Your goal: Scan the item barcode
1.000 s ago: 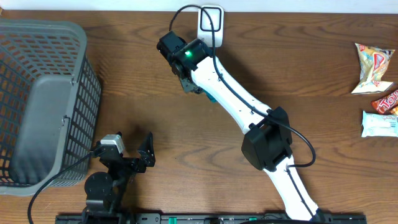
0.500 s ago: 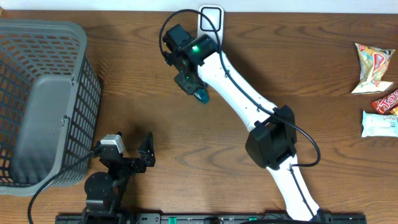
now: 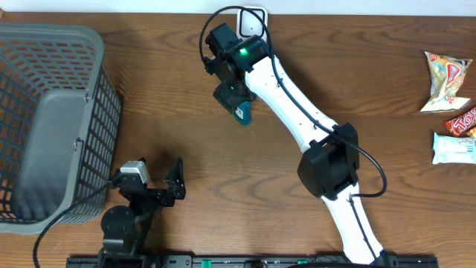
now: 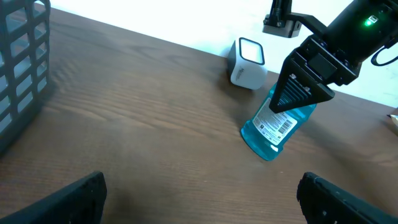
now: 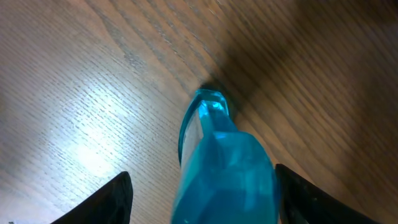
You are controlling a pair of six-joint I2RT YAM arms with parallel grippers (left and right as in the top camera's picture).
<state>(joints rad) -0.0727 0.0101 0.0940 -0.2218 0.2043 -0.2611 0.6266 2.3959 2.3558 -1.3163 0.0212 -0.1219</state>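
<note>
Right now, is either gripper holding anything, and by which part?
Yes. The right gripper holds the blue bottle tilted between its jaws; the left gripper is open and empty.

I'm at a mock shop checkout. Wooden table [image 3: 171, 112] carries a grey basket [image 3: 108, 112], a white barcode scanner [image 4: 247, 62] and snack packs [image 3: 445, 80].

We hold our left gripper [image 3: 158, 182] low by its base, fingers spread wide, and stretch our right arm [image 3: 294, 108] far forward, the right gripper [image 5: 202, 193] pointing down with fingers closed on the blue bottle.
</note>
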